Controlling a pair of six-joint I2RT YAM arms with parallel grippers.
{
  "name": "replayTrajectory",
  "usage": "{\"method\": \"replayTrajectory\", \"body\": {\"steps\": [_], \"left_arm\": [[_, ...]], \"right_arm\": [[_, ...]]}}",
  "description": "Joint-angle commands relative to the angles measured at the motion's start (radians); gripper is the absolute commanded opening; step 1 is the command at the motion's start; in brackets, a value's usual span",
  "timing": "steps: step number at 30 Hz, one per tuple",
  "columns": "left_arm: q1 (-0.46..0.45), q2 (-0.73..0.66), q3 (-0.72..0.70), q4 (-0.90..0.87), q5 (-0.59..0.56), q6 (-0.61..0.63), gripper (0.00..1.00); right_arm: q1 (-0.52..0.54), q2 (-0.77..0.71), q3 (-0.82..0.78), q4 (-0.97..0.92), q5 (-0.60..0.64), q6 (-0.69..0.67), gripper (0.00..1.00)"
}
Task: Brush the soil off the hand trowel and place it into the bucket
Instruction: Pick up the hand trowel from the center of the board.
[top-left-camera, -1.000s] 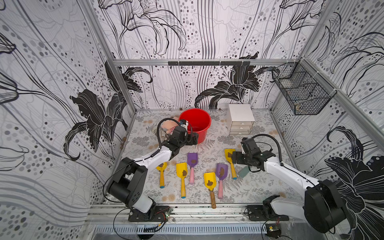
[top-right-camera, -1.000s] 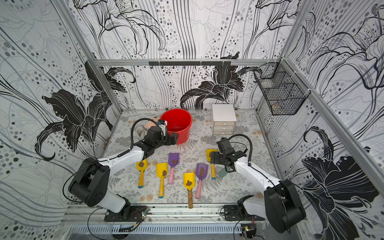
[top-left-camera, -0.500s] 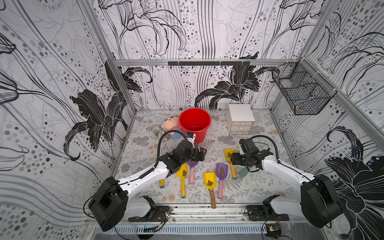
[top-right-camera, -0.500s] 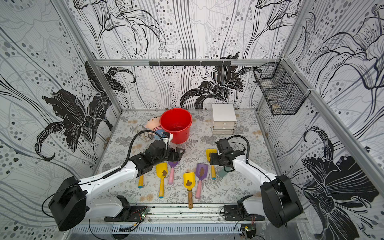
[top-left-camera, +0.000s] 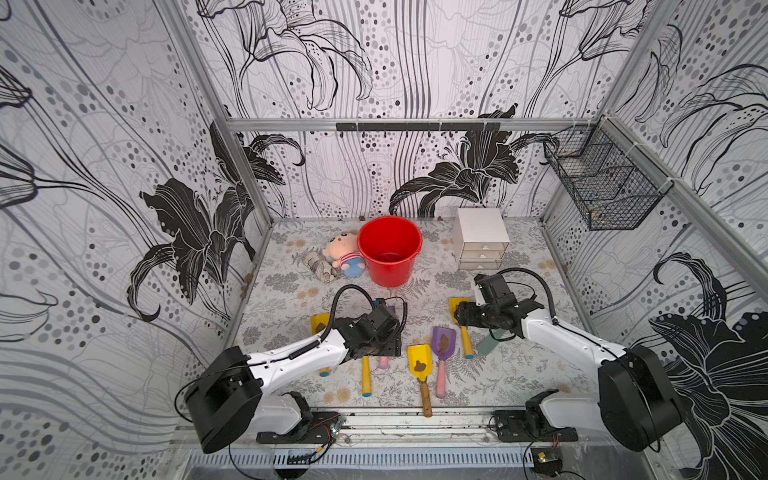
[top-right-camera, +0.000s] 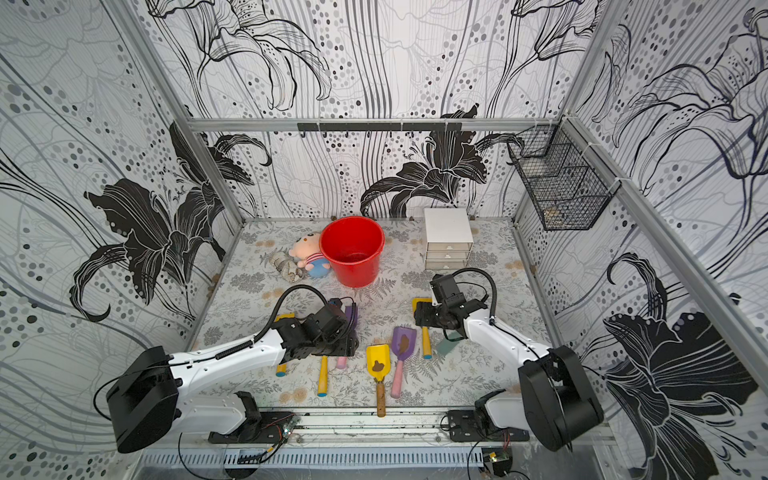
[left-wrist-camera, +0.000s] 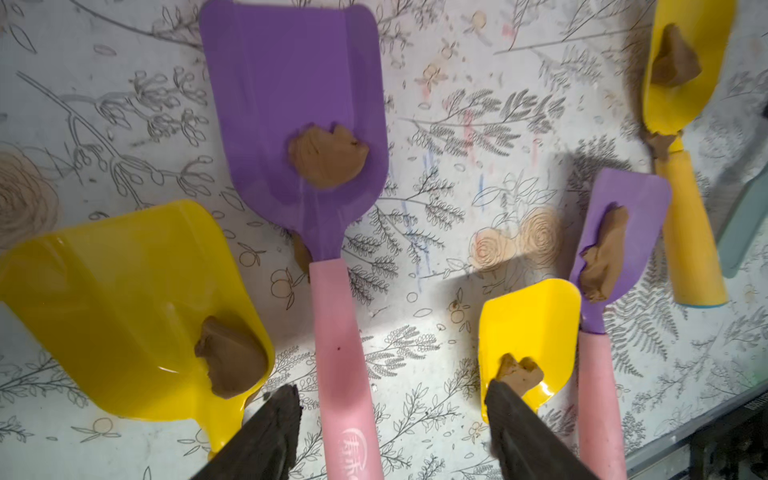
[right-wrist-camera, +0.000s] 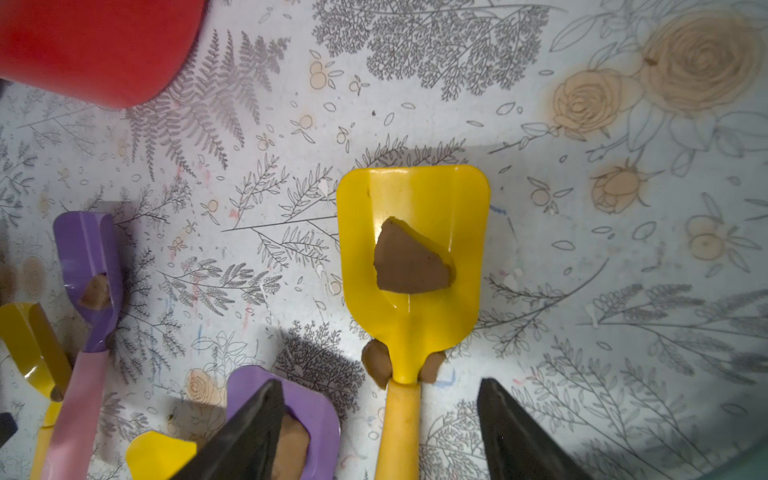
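While my left gripper (left-wrist-camera: 388, 395) straddles the pink handle (left-wrist-camera: 345, 353) of the purple trowel (left-wrist-camera: 291, 83) & my right gripper (right-wrist-camera: 380, 386) the yellow trowel (right-wrist-camera: 411, 195), jaws wide, nothing held, an off-centre close may twist a handle, flicking soil (left-wrist-camera: 328, 156) off; bucket (top-left-camera: 390, 276) stands well apart at back.

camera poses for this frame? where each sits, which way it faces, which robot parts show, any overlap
Top views: stereo head high above the front edge, looking down toward the back wall; both show the left arm, right arm and red bucket.
Left wrist: on the left arm, looking down past the open left gripper, which straddles the purple trowel's pink handle.
Right wrist: on the right arm, looking down past the open right gripper, which straddles the yellow trowel's handle; the bucket sits at the edge of the picture.
Shared: that yellow trowel also shows in the left wrist view.
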Motion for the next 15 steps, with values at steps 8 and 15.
{"method": "replayTrajectory", "body": {"steps": [8,15], "left_arm": [[-0.021,0.102,-0.004,-0.02,-0.021,-0.03,0.65],[-0.022,0.132,-0.056,0.127,0.007,-0.027,0.51]], "right_arm": [[0.006,0.029,0.038,0.016,-0.036,-0.021,0.77],[0.006,0.043,0.031,0.029,-0.042,-0.015,0.77]]}}
